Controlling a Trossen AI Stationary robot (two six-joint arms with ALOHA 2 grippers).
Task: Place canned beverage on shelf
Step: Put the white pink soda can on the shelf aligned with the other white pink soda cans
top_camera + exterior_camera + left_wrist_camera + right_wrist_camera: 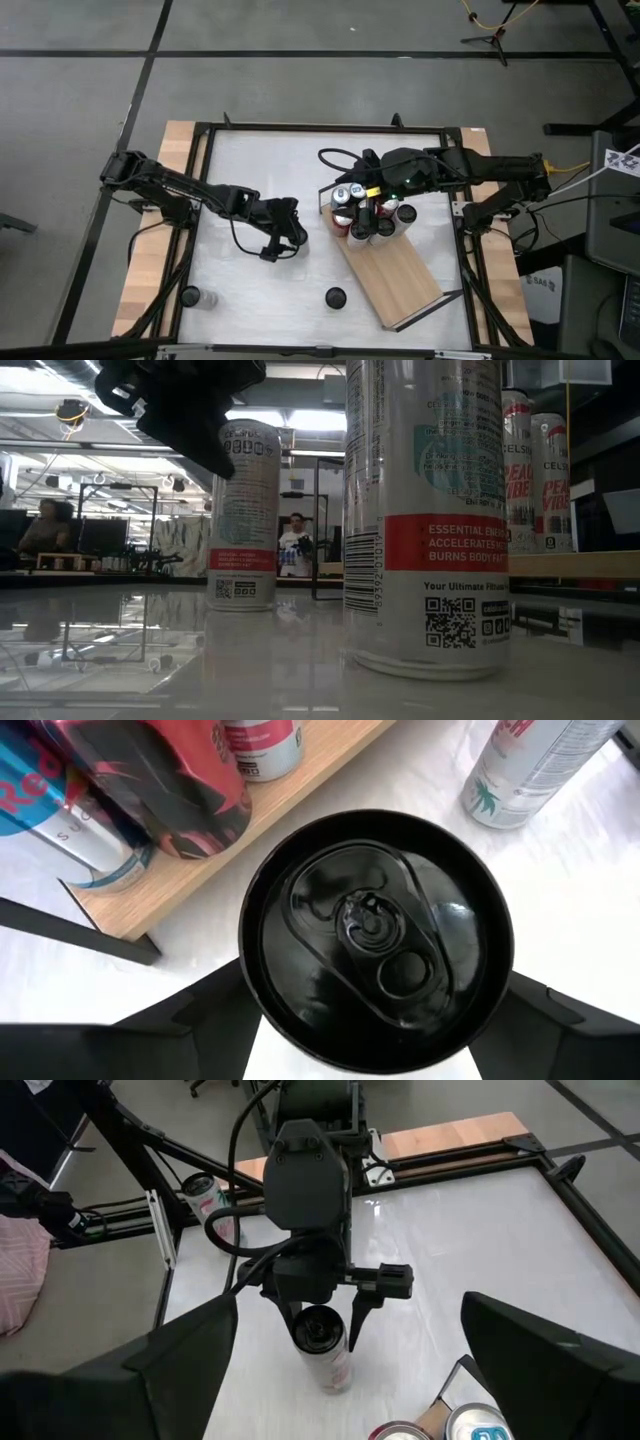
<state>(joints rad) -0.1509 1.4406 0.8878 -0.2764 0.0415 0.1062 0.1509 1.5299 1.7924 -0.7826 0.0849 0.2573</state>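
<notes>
Both arms bent inward — left end effector (322,1323) astride can (325,1348).

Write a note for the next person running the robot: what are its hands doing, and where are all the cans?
Left gripper: over a black-topped can standing on the white table, fingers on either side of it; whether they grip it is unclear.
Right gripper: open, above the cans clustered at the far end of the shelf, holding nothing.
Done: several cans already stand on the shelf.
Left: the can at the left gripper is not shelved. Two more cans stand on the table near its front edge, one midway and one at the left.
</notes>
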